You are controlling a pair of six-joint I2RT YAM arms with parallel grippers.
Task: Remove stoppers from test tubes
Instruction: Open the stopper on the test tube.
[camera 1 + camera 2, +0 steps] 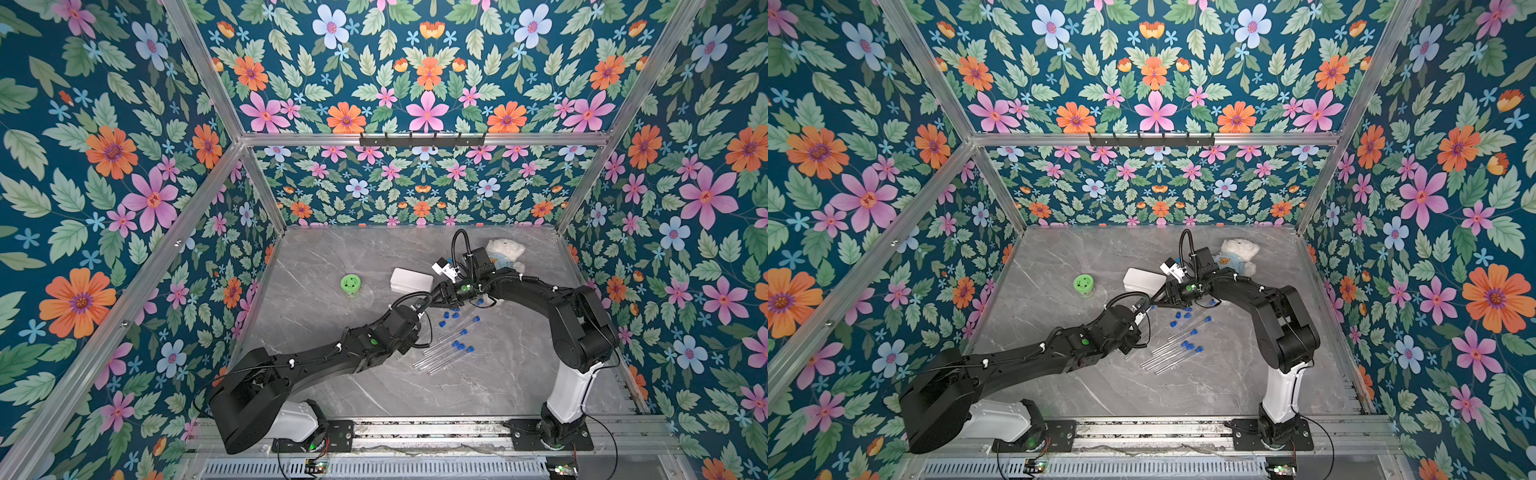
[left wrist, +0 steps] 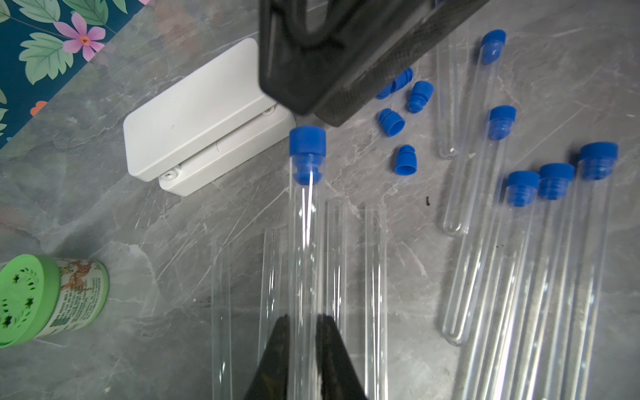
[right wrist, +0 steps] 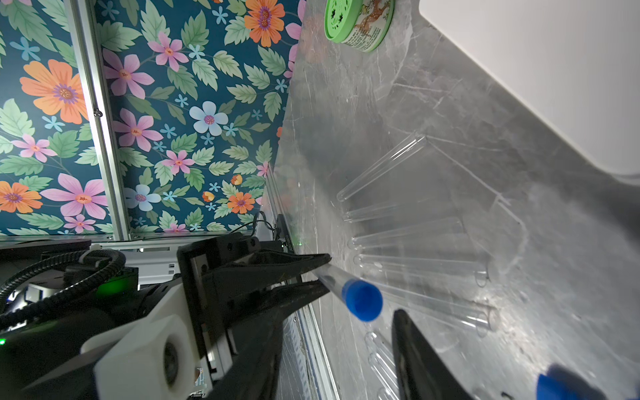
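Grey marble table (image 1: pixel 332 374) inside a cell walled with floral print, seen from above. 2 black robot arms reaching in from the near edge, tips meeting just right of centre, close to the near side of a white box (image 1: pixel 411 279).

Left gripper (image 2: pixel 301 320) clenched on 1 clear test tube (image 2: pixel 304 242), jaws tight against both sides of the glass. Free end of the tube pointing toward the right arm, plugged by a bright blue stopper (image 2: pixel 307 142): wide head outside the mouth, tapered end inside the glass.

Right gripper (image 2: pixel 317 110) just beyond that stopper head, jaws parted, closed on nothing. In the right wrist view, 1 black finger (image 3: pixel 410 346) close beside the blue head, no contact visible.

On the table near-right of the box, between the 2 arms:
- 6 more capped tubes (image 2: pixel 588 259) lying roughly parallel, blue heads toward the far right.
- Several bare tubes (image 2: pixel 375 277) lying below and around the held one.
- 4 loose stoppers (image 2: pixel 391 122) scattered close together, just nearer than the right gripper.

Left of the box, well apart: small jar with a round green lid (image 1: pixel 351 284). Far right, behind the right arm: white plush bear (image 1: pixel 505 251).
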